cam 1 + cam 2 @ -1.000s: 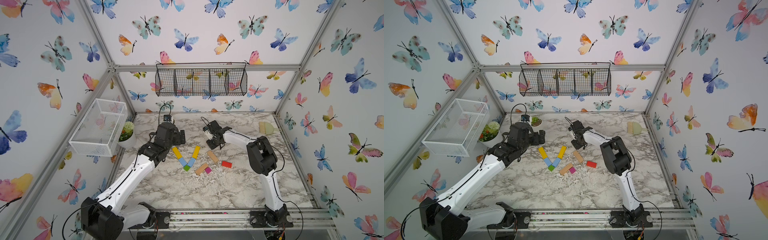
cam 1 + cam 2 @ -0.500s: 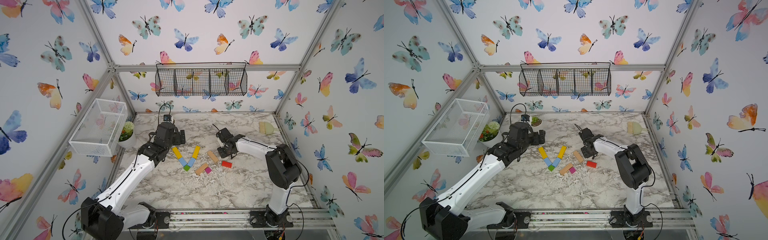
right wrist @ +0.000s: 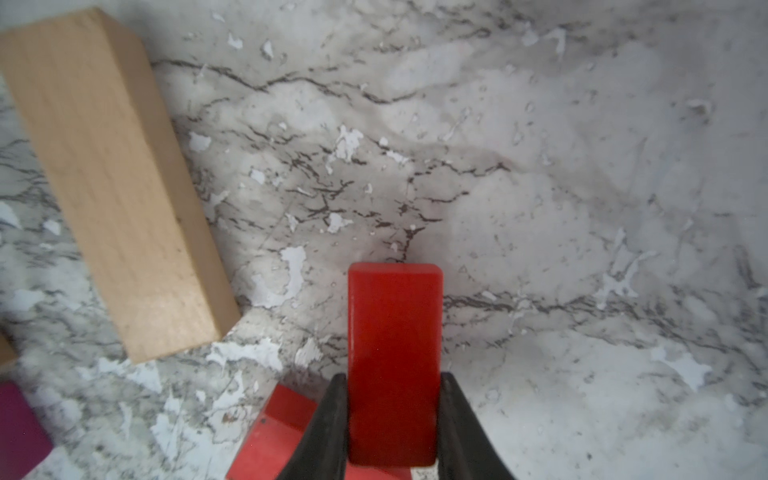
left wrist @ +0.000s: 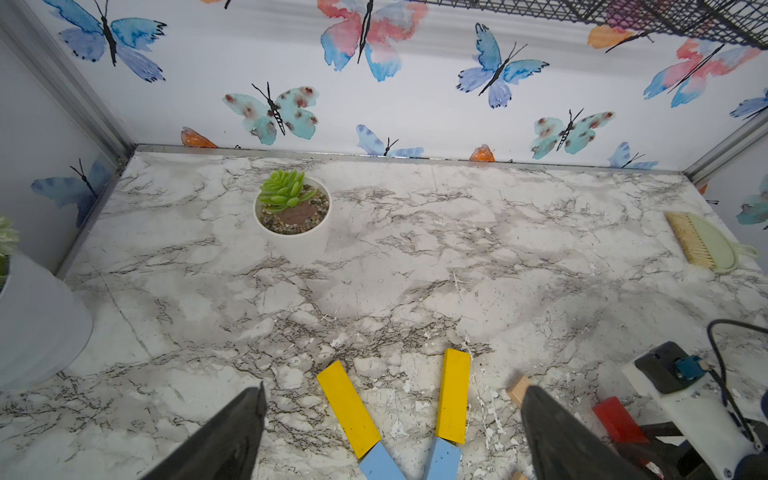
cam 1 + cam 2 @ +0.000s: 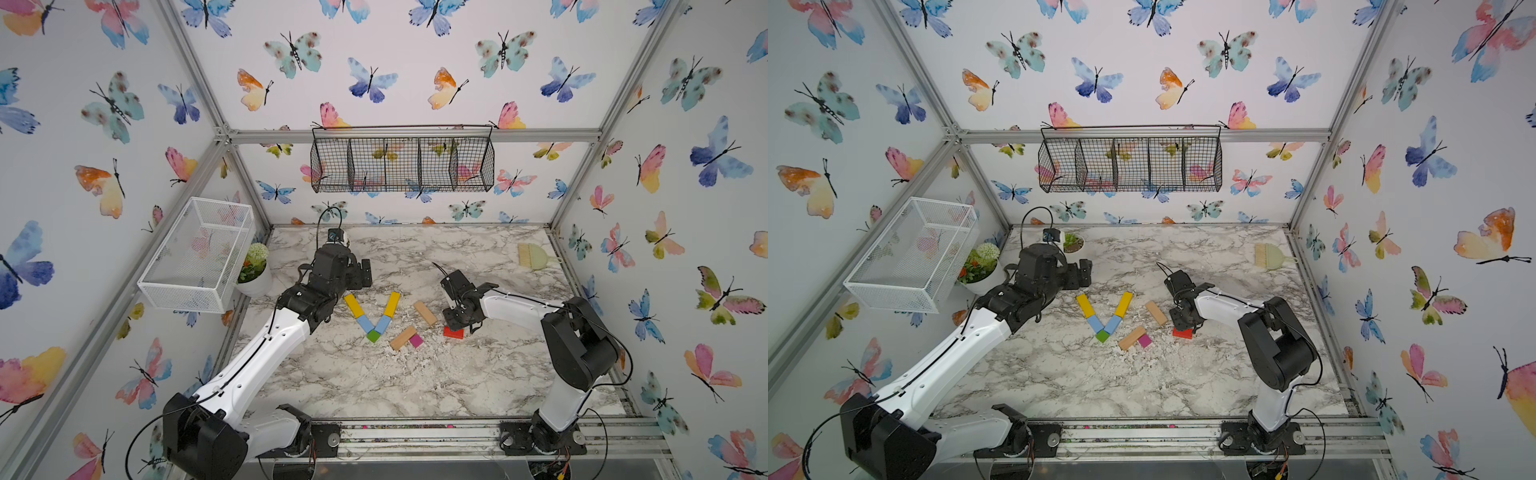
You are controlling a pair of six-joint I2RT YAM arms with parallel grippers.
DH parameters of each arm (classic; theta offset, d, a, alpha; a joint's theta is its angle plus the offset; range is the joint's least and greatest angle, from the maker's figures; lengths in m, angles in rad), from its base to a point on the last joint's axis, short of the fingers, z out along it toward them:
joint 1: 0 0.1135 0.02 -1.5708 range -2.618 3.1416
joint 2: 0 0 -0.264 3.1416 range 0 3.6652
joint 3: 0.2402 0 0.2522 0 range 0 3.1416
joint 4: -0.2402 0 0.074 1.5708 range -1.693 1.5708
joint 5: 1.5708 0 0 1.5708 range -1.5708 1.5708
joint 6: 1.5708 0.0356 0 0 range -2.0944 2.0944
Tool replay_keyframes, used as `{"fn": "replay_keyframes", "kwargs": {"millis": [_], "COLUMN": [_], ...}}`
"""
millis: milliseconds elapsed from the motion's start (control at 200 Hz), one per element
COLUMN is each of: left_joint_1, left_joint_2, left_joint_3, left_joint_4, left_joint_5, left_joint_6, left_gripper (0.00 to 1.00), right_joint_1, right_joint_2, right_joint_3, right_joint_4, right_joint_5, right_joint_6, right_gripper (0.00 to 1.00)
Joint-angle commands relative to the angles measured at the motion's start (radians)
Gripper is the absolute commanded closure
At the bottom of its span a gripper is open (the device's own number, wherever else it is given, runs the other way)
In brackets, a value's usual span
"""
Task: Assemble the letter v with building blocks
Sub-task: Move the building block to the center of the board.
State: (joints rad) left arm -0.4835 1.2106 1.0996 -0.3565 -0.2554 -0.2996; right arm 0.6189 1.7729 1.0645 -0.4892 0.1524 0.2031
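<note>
— What did the right gripper have?
— It was clenched on a red bar, above the other red bar, at three o'clock from the green cube.
— And the left gripper?
— Released, jaws wide, at ten o'clock from the V.
— The V itself?
— The yellow bars and light-blue bars met at the green cube, its six o'clock tip. The tan bars and magenta cube lay between it and the reds.

Both top views, sharing nearly the whole scene, look down from the front onto the surface, the left wrist view looks low across it toward the back wall, and the right wrist view sits close above a red bar.
</note>
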Motion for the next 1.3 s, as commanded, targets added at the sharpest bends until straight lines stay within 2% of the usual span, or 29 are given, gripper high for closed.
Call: {"fn": "replay_keyframes", "kwargs": {"millis": [0, 375, 731, 1021, 1296], "left_joint_1": [0.008, 0.008, 0.008, 0.008, 0.008], "left_joint_2": [-0.002, -0.001, -0.005, -0.020, -0.020], "left_joint_3": [0.024, 0.023, 0.019, 0.013, 0.011], "left_joint_4": [0.013, 0.017, 0.016, 0.016, 0.019], "left_joint_5": [0.015, 0.015, 0.017, 0.019, 0.028], "left_joint_6": [0.005, 0.004, 0.004, 0.002, 0.001], "left_gripper": [0.04, 0.04, 0.04, 0.04, 0.04], "right_joint_1": [0.001, 0.068, 0.256, 0.252, 0.246], "right_joint_2": [-0.033, -0.093, -0.054, -0.078, -0.087], "right_joint_3": [-0.037, -0.126, -0.106, -0.074, -0.094], "right_joint_4": [0.010, 0.027, 0.056, -0.030, -0.036], "right_joint_5": [-0.034, -0.092, -0.104, 0.036, 0.045], "right_joint_6": [0.025, 0.109, 0.234, 0.170, 0.186], "right_gripper": [0.73, 0.74, 0.74, 0.74, 0.74]}}
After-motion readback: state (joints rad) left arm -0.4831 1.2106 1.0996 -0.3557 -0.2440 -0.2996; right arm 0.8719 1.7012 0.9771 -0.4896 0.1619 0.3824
